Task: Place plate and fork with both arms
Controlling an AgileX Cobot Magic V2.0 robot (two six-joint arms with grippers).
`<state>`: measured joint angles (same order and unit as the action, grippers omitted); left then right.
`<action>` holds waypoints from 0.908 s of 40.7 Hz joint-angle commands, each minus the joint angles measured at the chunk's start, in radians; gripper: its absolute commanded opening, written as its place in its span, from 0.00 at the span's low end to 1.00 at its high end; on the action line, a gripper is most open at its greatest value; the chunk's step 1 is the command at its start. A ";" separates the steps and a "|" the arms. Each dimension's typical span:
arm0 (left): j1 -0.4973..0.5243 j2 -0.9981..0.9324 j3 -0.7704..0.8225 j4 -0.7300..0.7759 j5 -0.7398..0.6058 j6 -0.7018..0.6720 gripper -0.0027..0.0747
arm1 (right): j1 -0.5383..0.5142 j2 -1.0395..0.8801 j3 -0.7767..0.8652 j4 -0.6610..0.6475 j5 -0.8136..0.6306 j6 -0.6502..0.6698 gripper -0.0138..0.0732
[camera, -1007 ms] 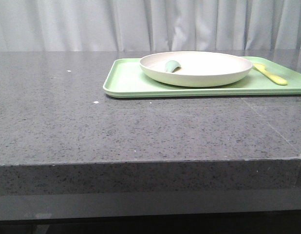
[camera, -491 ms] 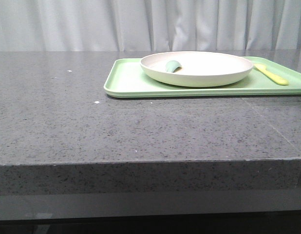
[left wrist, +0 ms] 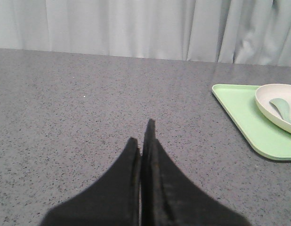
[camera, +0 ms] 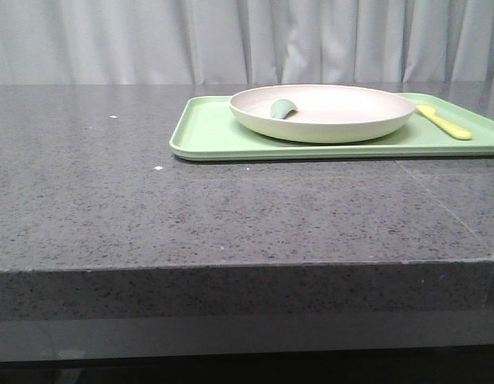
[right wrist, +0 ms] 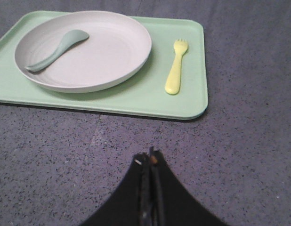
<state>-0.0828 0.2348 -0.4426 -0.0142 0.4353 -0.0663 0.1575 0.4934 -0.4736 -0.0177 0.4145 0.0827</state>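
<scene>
The cream-white plate [camera: 322, 112] sits on a light-green tray [camera: 207, 132] at the back right of the grey table, and shows in the right wrist view [right wrist: 103, 52] and the left wrist view [left wrist: 272, 106]. A grey-green spoon [right wrist: 56, 49] lies in the plate. The pale yellow fork [camera: 444, 122] lies on the tray to the right of the plate, also in the right wrist view [right wrist: 176, 70]. My left gripper [left wrist: 143, 134] is shut and empty over bare table, left of the tray. My right gripper [right wrist: 148, 157] is shut and empty over the table, short of the tray's near edge.
The grey speckled table [camera: 151, 208] has a front edge close to the camera. A white curtain [camera: 151, 40] hangs behind the table. Neither arm shows in the front view.
</scene>
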 commanded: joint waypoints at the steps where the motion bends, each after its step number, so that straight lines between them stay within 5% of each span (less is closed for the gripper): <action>1: -0.003 0.009 -0.027 -0.005 -0.082 0.000 0.01 | 0.000 -0.114 0.049 -0.011 -0.130 -0.012 0.02; 12: -0.003 0.009 -0.027 -0.005 -0.082 0.000 0.01 | 0.000 -0.305 0.110 -0.011 -0.185 -0.012 0.02; 37: -0.003 0.009 -0.027 -0.005 -0.082 0.000 0.01 | 0.000 -0.307 0.110 -0.011 -0.208 -0.012 0.02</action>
<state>-0.0828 0.2348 -0.4426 -0.0142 0.4353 -0.0663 0.1575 0.1769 -0.3383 -0.0177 0.2968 0.0827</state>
